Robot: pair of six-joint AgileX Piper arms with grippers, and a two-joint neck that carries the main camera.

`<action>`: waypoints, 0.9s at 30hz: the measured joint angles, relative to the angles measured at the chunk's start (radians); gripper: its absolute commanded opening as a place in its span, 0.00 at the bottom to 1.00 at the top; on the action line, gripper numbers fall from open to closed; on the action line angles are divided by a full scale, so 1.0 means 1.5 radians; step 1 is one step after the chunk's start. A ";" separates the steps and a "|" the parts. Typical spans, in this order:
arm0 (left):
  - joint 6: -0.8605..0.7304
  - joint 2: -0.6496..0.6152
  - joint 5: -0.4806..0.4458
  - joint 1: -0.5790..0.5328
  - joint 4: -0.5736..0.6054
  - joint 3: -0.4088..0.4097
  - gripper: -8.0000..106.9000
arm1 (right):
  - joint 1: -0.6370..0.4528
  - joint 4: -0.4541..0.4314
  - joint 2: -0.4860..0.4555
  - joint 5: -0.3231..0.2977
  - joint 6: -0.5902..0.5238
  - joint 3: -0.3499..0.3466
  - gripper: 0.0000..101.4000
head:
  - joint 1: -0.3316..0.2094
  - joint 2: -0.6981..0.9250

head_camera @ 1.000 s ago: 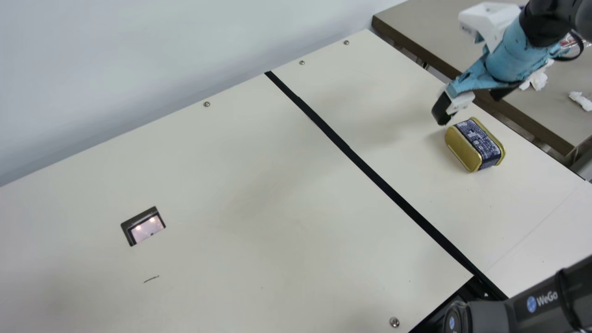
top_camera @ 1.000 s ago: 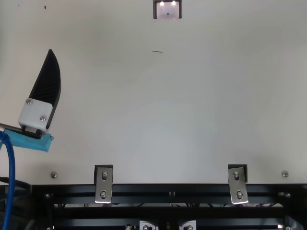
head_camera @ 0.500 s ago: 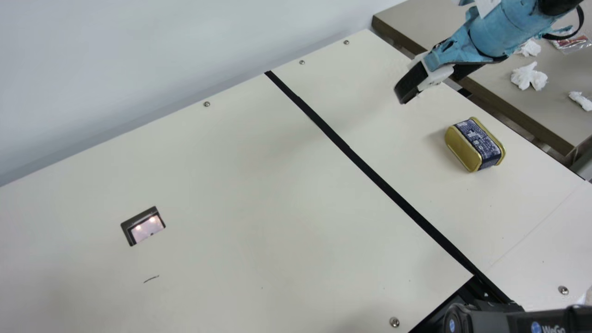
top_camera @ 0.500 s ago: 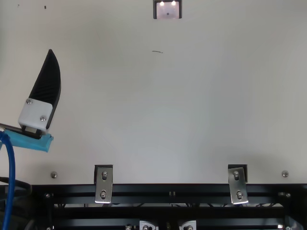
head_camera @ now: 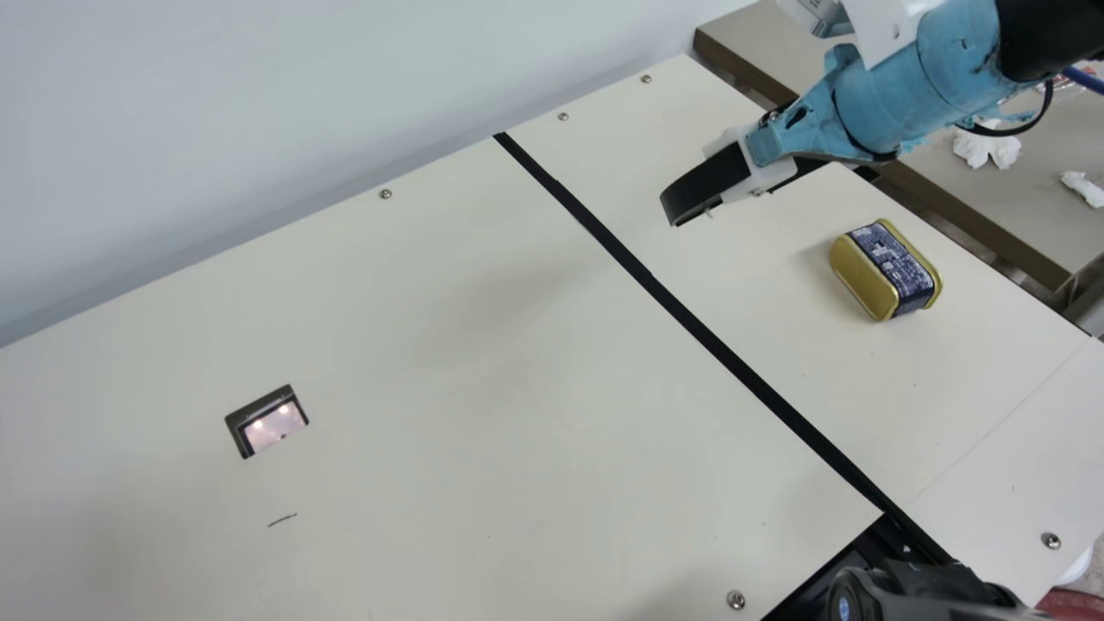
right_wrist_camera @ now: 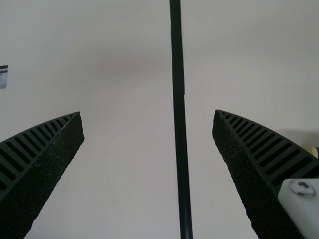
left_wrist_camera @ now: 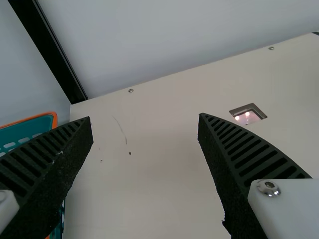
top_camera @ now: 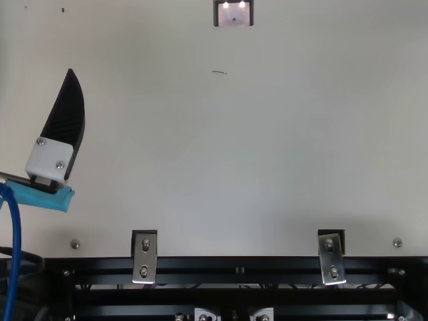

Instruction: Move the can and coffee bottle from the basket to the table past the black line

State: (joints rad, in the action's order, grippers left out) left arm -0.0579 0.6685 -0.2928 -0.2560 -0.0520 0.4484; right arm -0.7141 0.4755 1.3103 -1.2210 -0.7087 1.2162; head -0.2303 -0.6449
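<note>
The right gripper (head_camera: 674, 207) is above the table, left of and apart from the gold-and-navy can (head_camera: 887, 269), which sits to the right of the black line (head_camera: 707, 332) in the main view. From its wrist the right gripper (right_wrist_camera: 148, 113) stands open with nothing held, the black line (right_wrist_camera: 179, 114) running between its fingers; a bit of the can (right_wrist_camera: 314, 150) shows at the edge. In the top view the left gripper (top_camera: 65, 120) is at the left side. Its wrist view shows the left gripper (left_wrist_camera: 145, 118) open and empty, beside the teal, orange-rimmed basket (left_wrist_camera: 30, 130), whose inside is mostly hidden.
A small dark-framed plate (head_camera: 267, 423) is set in the table (head_camera: 483, 414). A wall (head_camera: 302, 103) rises along the far edge. Beyond the right edge stands a second table (head_camera: 966, 190) with white crumpled paper (head_camera: 1005, 153). Metal brackets (top_camera: 144, 257) line the near edge.
My right gripper has moved away from above the can, leftward in the main view toward the black line. The can has stayed put, and my left gripper keeps still in the top view.
</note>
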 measured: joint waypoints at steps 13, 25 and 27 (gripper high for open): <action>0.000 0.000 0.000 0.000 0.000 0.000 0.85 | 0.083 0.079 -0.015 0.000 -0.037 -0.054 1.00 | 0.000 0.000; 0.000 0.000 0.000 0.000 0.000 0.000 0.85 | 0.206 0.203 -0.050 0.003 -0.102 -0.168 1.00 | 0.000 0.000; 0.000 0.000 0.000 0.000 0.000 0.000 0.85 | 0.226 0.226 -0.062 0.003 -0.106 -0.190 1.00 | 0.000 0.000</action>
State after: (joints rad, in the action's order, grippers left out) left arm -0.0579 0.6685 -0.2928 -0.2560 -0.0520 0.4484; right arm -0.3754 0.8147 1.2173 -1.2163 -0.8679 0.9315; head -0.2303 -0.6449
